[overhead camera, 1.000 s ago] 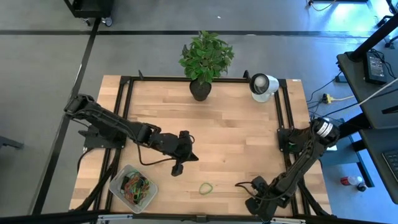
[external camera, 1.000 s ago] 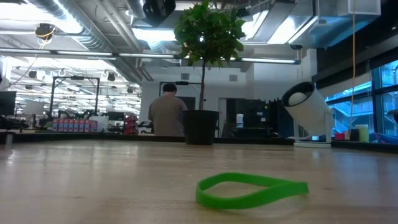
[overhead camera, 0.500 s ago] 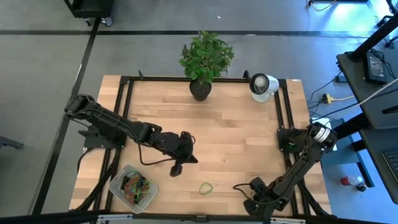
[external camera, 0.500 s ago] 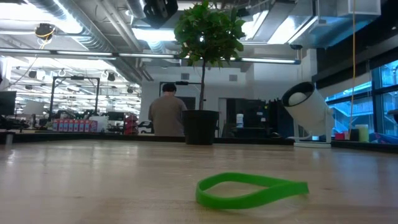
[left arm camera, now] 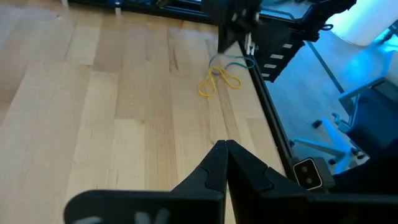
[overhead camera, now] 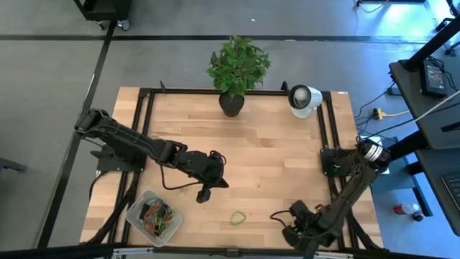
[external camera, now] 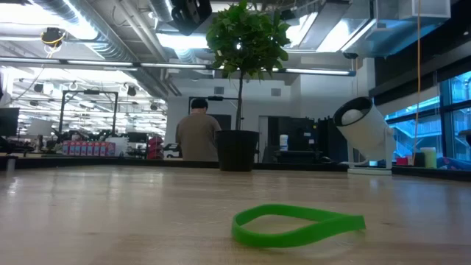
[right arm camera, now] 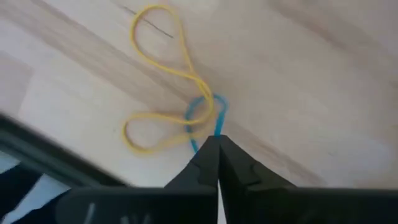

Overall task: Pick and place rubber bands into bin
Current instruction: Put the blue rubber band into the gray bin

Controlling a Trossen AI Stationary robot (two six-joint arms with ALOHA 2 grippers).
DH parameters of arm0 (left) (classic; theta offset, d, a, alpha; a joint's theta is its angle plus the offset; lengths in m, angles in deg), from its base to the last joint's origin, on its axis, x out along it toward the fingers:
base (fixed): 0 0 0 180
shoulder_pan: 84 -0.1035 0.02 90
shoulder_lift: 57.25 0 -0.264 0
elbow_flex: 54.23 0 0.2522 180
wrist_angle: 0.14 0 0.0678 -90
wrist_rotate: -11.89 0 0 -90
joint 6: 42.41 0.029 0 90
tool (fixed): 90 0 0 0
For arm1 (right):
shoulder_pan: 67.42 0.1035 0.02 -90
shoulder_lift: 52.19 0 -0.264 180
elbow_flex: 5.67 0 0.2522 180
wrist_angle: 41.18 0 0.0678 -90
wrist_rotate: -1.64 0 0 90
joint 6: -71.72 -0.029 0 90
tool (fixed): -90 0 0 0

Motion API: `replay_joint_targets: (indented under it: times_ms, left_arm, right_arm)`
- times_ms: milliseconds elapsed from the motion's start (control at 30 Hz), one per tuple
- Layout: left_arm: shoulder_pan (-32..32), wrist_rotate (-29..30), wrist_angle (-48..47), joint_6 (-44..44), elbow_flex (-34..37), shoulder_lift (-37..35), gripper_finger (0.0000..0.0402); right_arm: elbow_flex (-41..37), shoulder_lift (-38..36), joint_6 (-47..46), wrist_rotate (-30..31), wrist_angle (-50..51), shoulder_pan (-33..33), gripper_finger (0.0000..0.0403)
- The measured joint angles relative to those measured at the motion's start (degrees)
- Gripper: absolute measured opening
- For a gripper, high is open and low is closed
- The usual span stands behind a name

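At the desk's [overhead camera: 273, 158] near left corner sits the bin [overhead camera: 154, 214], a shallow translucent tray with rounded corners, holding a tangle of thin green, orange and dark bands [overhead camera: 157, 212]; my left gripper [overhead camera: 204, 194] hangs clenched and empty just beyond it over the pale wood planks. A floppy green band [overhead camera: 238, 216] lies flat near the front edge, between the bin and my right gripper [right arm camera: 216, 142]. That gripper is pinched shut at a thin blue band [right arm camera: 203, 116] tangled with a yellow one [right arm camera: 163, 87] twisted into two loops, close beside the black frame rail, while a potted plant [overhead camera: 237, 68] and a white round device [overhead camera: 303, 99] stand at the far edge.
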Motion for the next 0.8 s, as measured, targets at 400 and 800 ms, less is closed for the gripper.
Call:
replay_joint_targets:
  times_ms: [400, 800]
  left_arm:
    - [-1.3, 0.8, 0.4, 1.4, 0.0, 0.0, 0.0006]
    - [-2.2, -0.7, 21.1, 1.7, 0.0, -0.1, 0.0100]
  right_arm:
    - [17.8, -1.8, 3.2, 17.0, 30.1, 0.0, 0.0001]
    - [27.8, -2.2, 22.3, 29.4, 33.2, -7.8, 0.0000]
